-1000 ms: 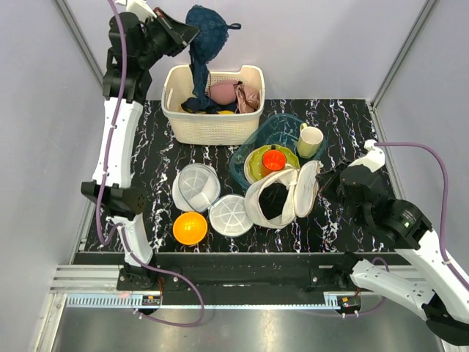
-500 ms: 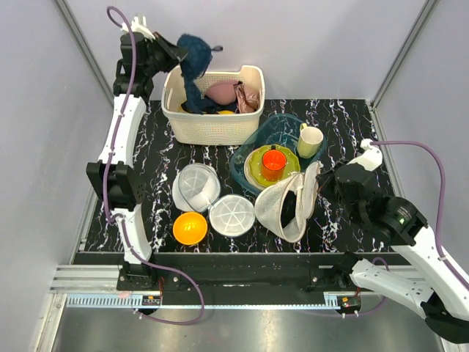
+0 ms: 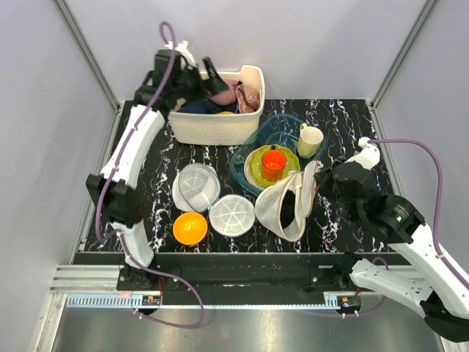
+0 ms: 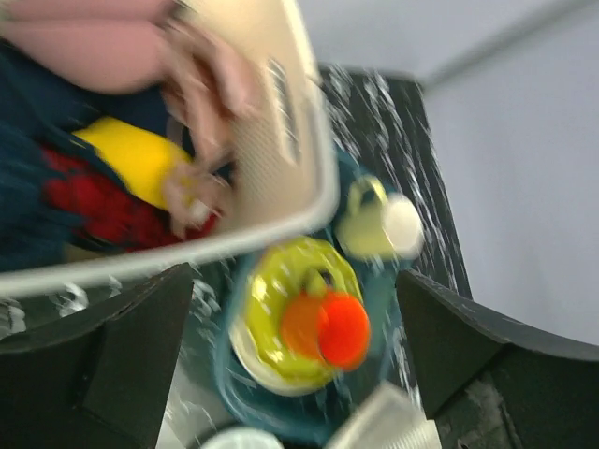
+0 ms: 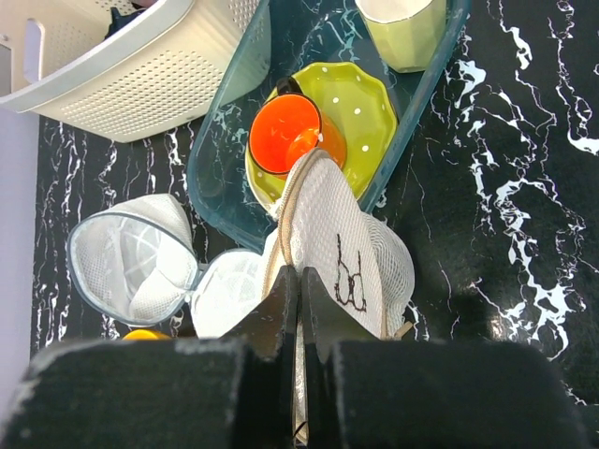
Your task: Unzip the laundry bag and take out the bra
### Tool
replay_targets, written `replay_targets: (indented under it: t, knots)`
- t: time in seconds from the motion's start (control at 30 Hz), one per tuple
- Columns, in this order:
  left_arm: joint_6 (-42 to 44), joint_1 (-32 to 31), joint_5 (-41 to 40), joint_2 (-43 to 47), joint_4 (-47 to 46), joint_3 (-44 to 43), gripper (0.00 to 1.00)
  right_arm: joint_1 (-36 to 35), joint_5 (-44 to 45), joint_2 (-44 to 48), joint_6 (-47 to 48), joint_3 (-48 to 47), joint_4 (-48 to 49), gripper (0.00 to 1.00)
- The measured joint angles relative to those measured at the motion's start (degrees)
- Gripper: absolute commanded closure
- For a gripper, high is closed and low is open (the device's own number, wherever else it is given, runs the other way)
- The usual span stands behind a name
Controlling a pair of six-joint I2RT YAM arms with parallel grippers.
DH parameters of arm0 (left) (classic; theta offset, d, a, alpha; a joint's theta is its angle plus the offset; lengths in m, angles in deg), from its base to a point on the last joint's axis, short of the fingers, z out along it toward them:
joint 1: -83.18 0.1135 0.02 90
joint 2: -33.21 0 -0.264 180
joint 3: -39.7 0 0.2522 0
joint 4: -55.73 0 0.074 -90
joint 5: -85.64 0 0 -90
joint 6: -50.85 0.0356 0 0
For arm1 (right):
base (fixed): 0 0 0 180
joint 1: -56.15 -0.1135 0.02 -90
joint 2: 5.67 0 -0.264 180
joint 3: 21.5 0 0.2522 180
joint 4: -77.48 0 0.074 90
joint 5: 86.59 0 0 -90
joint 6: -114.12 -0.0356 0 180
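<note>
The cream-white mesh laundry bag (image 3: pixel 275 209) stands on edge at the table's middle right, its two halves parted with a dark gap between them. My right gripper (image 3: pixel 323 183) is shut on the bag's zip rim (image 5: pixel 298 234), and the black glasses logo (image 5: pixel 349 276) shows just beside its fingers. The dark navy bra (image 3: pixel 192 106) lies inside the cream basket (image 3: pixel 212 125), also seen as dark blue fabric (image 4: pixel 23 196) in the blurred left wrist view. My left gripper (image 3: pixel 212 79) hovers over the basket, open (image 4: pixel 295 323), with nothing between its fingers.
A pink bra (image 3: pixel 229 92) lies in the basket too. A teal tray (image 3: pixel 287 123) holds a yellow-green plate with an orange cup (image 3: pixel 273 159) and a pale mug (image 3: pixel 310 139). Two white ribbed round dishes (image 3: pixel 196 187) (image 3: pixel 231 215) and an orange bowl (image 3: pixel 190 227) sit front left.
The left arm came down from high above the basket with the navy bra, opened and let it go into the basket. The right gripper kept hold of the bag, which tipped more upright.
</note>
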Motion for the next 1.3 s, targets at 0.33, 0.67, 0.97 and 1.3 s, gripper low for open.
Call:
replay_targets:
  t: [0.33, 0.67, 0.97, 1.3]
  knots:
    - [0.7, -27.87, 11.3, 16.87, -1.99, 17.55, 0.21, 0.0, -1.44, -0.09, 1.66, -2.29, 0.63, 1.0]
    - [-1.79, -35.26, 11.8, 17.42, -3.28, 26.77, 0.21, 0.0, 4.0, 12.0, -3.19, -7.3, -14.08, 1.0]
    - [-1.62, -39.91, 12.15, 13.38, -3.61, 22.08, 0.23, 0.07, 6.62, 13.81, -6.47, -4.0, -19.87, 1.0]
    - [-6.69, -45.0, 18.47, 0.87, -10.1, 21.07, 0.34, 0.07, 6.19, 10.54, -6.21, -0.5, -16.61, 1.0]
